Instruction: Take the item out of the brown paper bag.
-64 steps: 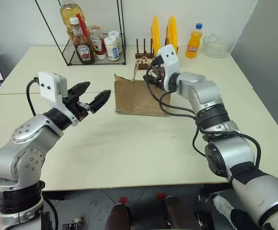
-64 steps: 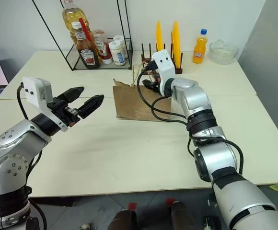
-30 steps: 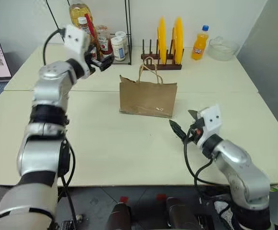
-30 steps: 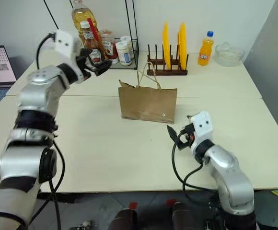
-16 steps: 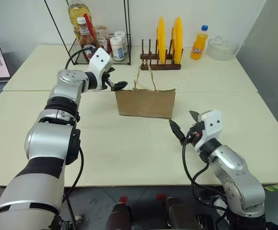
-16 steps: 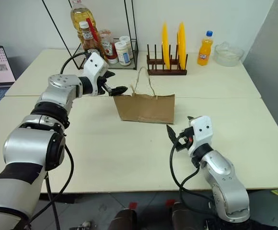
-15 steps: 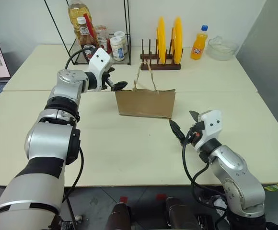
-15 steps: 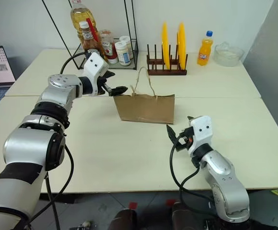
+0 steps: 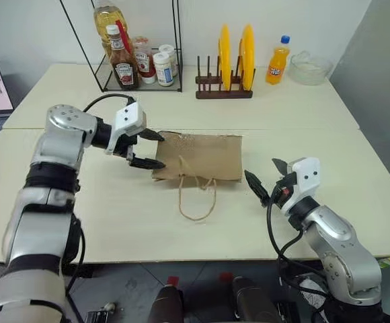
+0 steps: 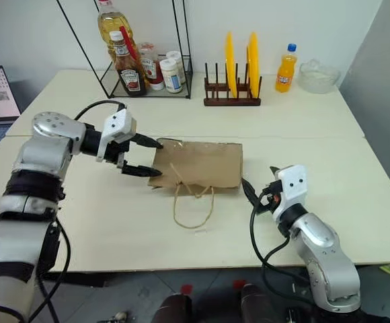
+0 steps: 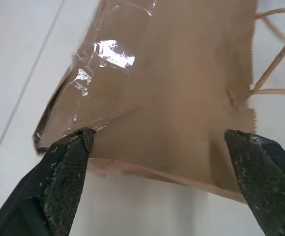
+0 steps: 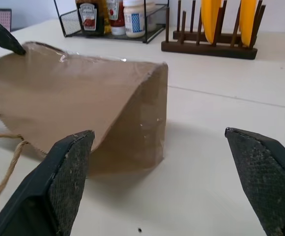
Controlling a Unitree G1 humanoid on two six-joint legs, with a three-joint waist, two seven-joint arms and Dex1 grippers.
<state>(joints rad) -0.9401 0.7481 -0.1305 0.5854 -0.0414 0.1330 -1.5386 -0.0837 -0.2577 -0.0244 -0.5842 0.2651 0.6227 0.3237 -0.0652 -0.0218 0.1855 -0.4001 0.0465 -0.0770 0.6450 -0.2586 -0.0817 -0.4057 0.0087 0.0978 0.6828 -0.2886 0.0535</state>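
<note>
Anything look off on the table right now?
Yes: the paper bag lies tipped flat on the table, its handles sprawled toward the robot. The open left tool straddles its end.

bag [image 9: 202, 156]: plain tan | table [image 9: 114, 215]: cream | plates [image 9: 235, 48]: yellow | fingers [image 9: 148, 163]: black

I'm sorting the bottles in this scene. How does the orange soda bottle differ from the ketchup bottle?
The orange soda bottle holds bright orange liquid under a blue cap; the ketchup bottle is dark red-brown with a white cap. The orange soda bottle stands in the open beside a glass bowl; the ketchup bottle stands inside a wire rack among other jars. Both stand upright along the table's far edge.
</note>
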